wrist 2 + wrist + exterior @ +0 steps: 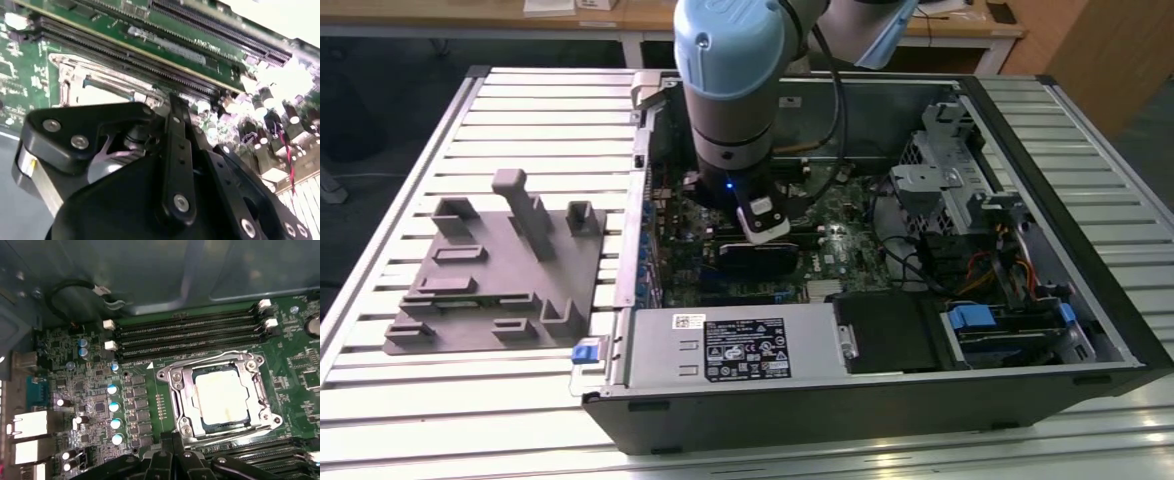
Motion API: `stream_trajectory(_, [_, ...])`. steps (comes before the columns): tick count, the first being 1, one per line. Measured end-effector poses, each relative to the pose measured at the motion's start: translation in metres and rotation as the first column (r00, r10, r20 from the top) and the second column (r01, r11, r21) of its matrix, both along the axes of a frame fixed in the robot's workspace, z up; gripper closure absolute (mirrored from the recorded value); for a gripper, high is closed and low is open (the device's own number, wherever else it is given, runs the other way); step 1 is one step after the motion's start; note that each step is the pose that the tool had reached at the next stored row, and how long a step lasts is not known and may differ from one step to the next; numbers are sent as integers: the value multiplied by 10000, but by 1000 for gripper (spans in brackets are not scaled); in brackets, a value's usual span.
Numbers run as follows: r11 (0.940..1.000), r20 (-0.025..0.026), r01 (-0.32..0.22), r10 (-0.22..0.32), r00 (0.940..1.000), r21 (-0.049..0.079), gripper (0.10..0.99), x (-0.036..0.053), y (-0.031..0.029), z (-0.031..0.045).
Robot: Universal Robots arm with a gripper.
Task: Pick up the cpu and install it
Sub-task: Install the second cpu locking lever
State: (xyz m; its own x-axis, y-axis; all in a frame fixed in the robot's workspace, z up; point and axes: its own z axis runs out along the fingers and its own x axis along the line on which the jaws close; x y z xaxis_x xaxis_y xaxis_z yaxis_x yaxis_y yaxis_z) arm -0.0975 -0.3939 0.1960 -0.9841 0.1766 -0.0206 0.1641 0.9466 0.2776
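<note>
The end effector (pixel 172 452) hangs just beside the socket (pixel 220 395), where the cpu (pixel 221 396) sits; its jaws are shut, holding nothing.

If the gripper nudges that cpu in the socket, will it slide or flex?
Probably neither. The cpu looks like a flat, stiff metal-topped square, so it shouldn't flex. It lies inside the socket frame, which likely blocks sliding. Its smooth top may be slippery.
</note>
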Motion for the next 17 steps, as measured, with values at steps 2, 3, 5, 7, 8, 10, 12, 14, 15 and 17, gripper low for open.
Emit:
stream_trajectory(2, [10000,-1,0,0,10000,-4,980,0,0,36])
stream_trajectory(3, [10000,-1,0,0,10000,-4,980,0,0,40])
stream_trajectory(5, [10000,6,1,-1,10000,-3,980,-1,3,39])
stream_trajectory(7, [10000,20,0,0,10000,-5,980,-1,4,39])
stream_trajectory(8, [10000,28,0,0,10000,-5,980,-1,4,39])
stream_trajectory(10, [10000,32,-1,1,10000,-9,980,-1,4,41])
stream_trajectory(12, [10000,32,0,0,10000,-12,980,-2,5,70])
stream_trajectory(14, [10000,32,0,0,10000,-13,980,-2,5,137])
stream_trajectory(15, [10000,32,0,0,10000,-11,980,-2,6,179])
stream_trajectory(17, [10000,32,0,0,10000,-11,980,-2,6,255])
